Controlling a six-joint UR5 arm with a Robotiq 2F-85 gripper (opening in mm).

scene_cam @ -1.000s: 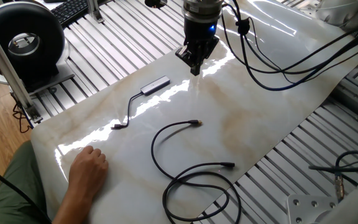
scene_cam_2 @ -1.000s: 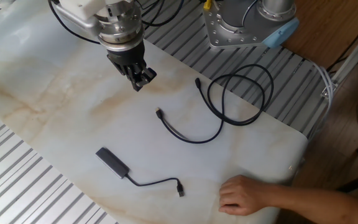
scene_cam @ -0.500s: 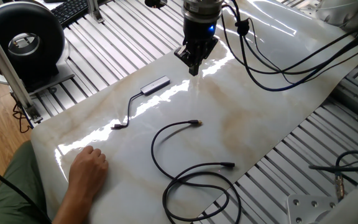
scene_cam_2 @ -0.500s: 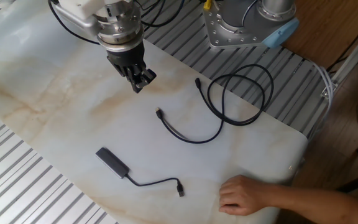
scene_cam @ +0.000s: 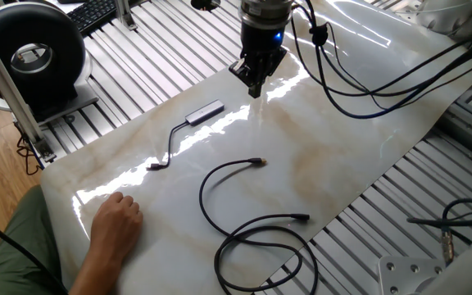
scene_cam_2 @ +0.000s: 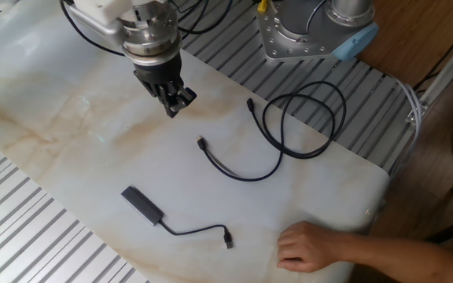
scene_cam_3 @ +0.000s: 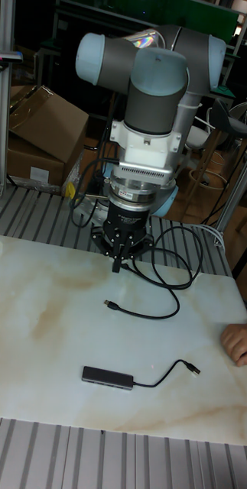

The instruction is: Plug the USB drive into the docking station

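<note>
The USB drive (scene_cam: 260,162) (scene_cam_2: 201,142) (scene_cam_3: 110,305) is a small black plug with a silvery tip, lying flat mid-slab at one end of a long looping black cable. The docking station (scene_cam: 206,112) (scene_cam_2: 140,203) (scene_cam_3: 106,376), a slim grey bar with a short black tail, lies flat on the marble a hand's width from it. My gripper (scene_cam: 255,88) (scene_cam_2: 177,104) (scene_cam_3: 118,266) hangs point-down well above the slab, beyond both objects. Its fingers are shut together and hold nothing.
A person's hand (scene_cam: 115,221) (scene_cam_2: 309,245) (scene_cam_3: 242,341) rests on the slab's near edge by the dock's tail plug (scene_cam: 154,166) (scene_cam_2: 228,238). The long cable's coil (scene_cam: 265,262) (scene_cam_2: 305,118) spills onto the slatted aluminium table. A black round device (scene_cam: 35,49) stands off the slab.
My gripper has drifted very slightly away from the USB drive, still shut. The drive, the docking station and the hand have not moved.
</note>
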